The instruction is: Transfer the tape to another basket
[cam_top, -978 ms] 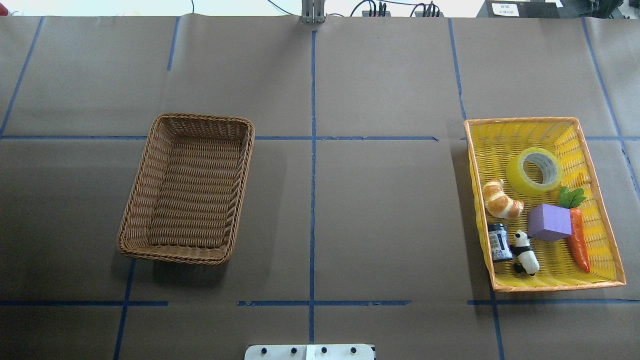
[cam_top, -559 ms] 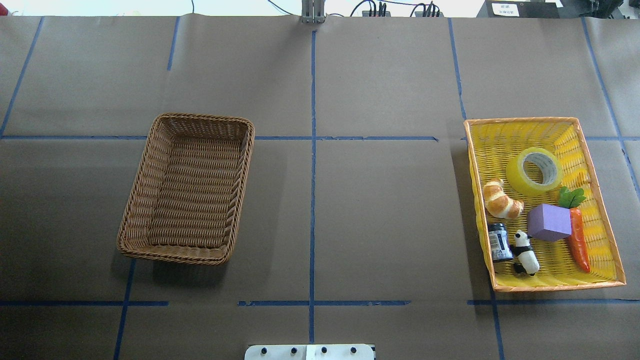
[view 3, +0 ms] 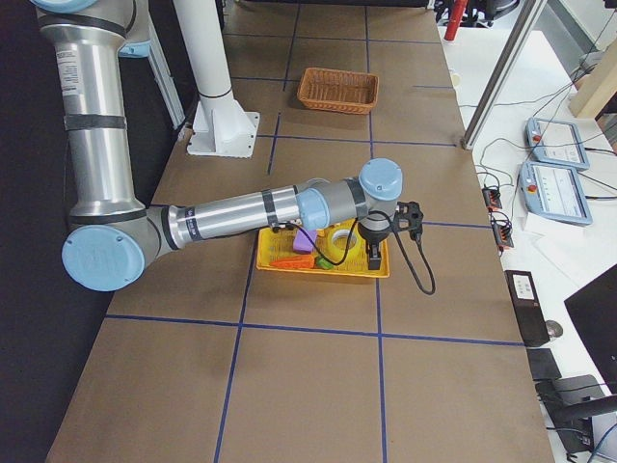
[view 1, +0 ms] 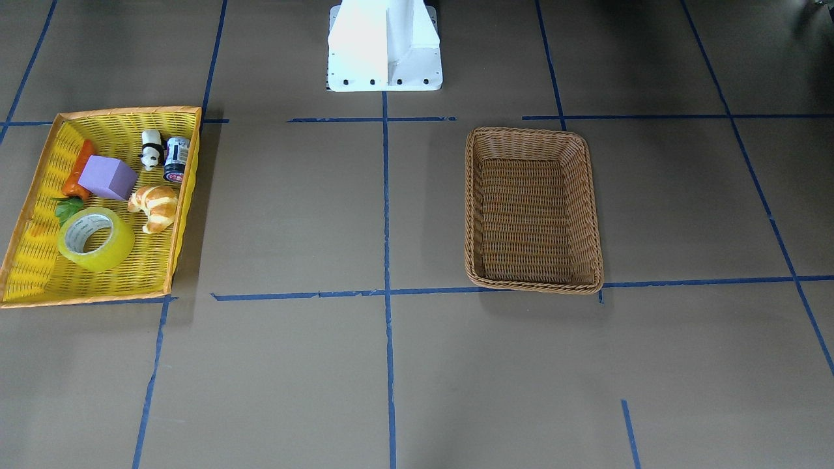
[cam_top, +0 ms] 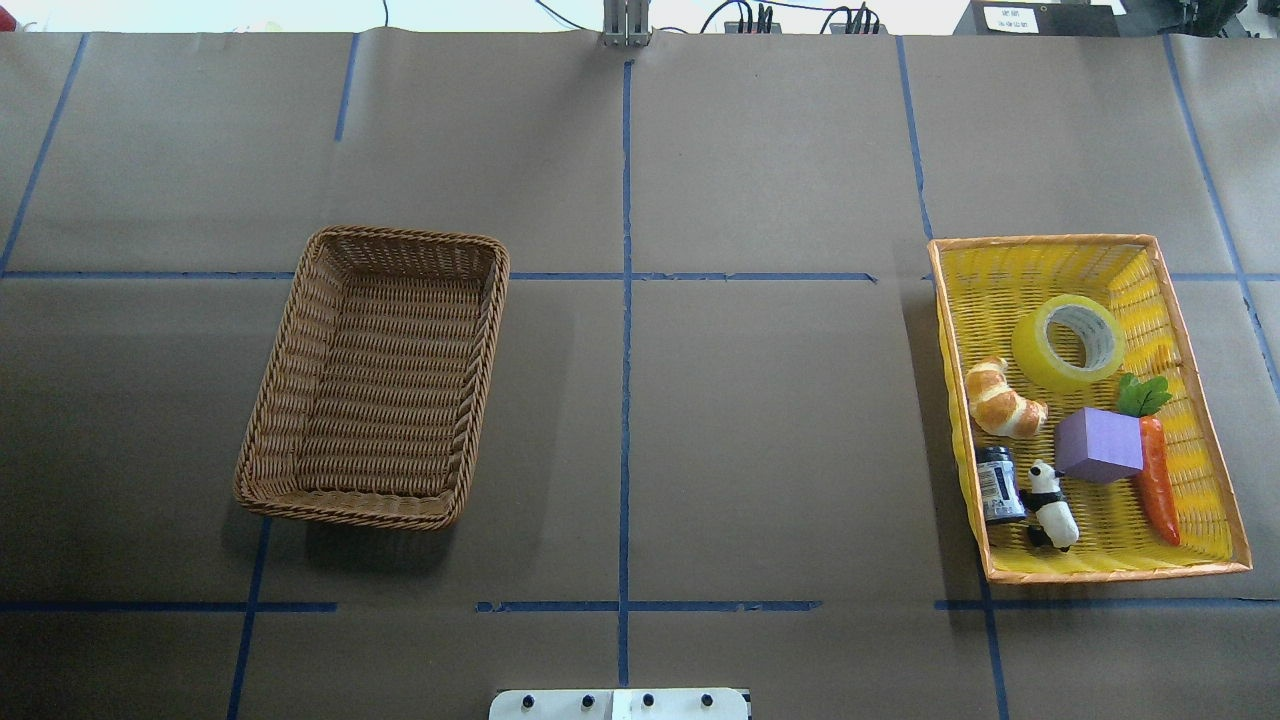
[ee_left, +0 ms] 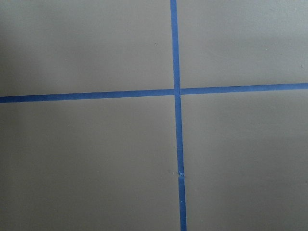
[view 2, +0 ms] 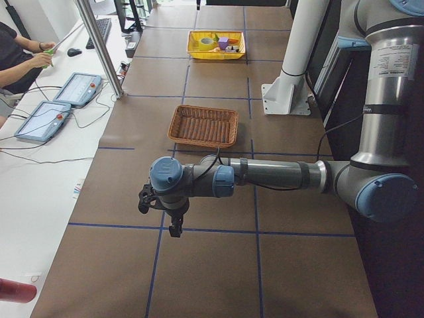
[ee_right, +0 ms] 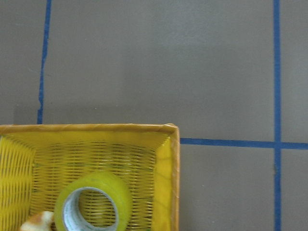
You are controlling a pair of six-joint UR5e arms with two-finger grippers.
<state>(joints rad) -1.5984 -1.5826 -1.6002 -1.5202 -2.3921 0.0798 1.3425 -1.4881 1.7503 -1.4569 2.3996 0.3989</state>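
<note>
The yellow tape roll (cam_top: pixel 1068 343) with a white core lies flat in the far part of the yellow basket (cam_top: pixel 1040 240). It also shows in the front view (view 1: pixel 96 239) and the right wrist view (ee_right: pixel 92 204). The empty brown wicker basket (cam_top: pixel 405 236) sits on the table's left half, also in the front view (view 1: pixel 528 132). My left gripper (view 2: pixel 173 228) shows only in the exterior left view, over bare table well away from the brown basket (view 2: pixel 204 108). My right gripper (view 3: pixel 374 258) shows in the exterior right view and just at the top edge of the exterior left view, over the yellow basket's outer side. I cannot tell whether either is open or shut.
The yellow basket also holds a croissant (cam_top: pixel 1003 400), a purple block (cam_top: pixel 1098 445), a toy carrot (cam_top: pixel 1158 485), a panda figure (cam_top: pixel 1050 505) and a small dark jar (cam_top: pixel 998 484). The white robot base (view 1: pixel 384 45) stands at the table's near edge. Blue tape lines cross the brown table.
</note>
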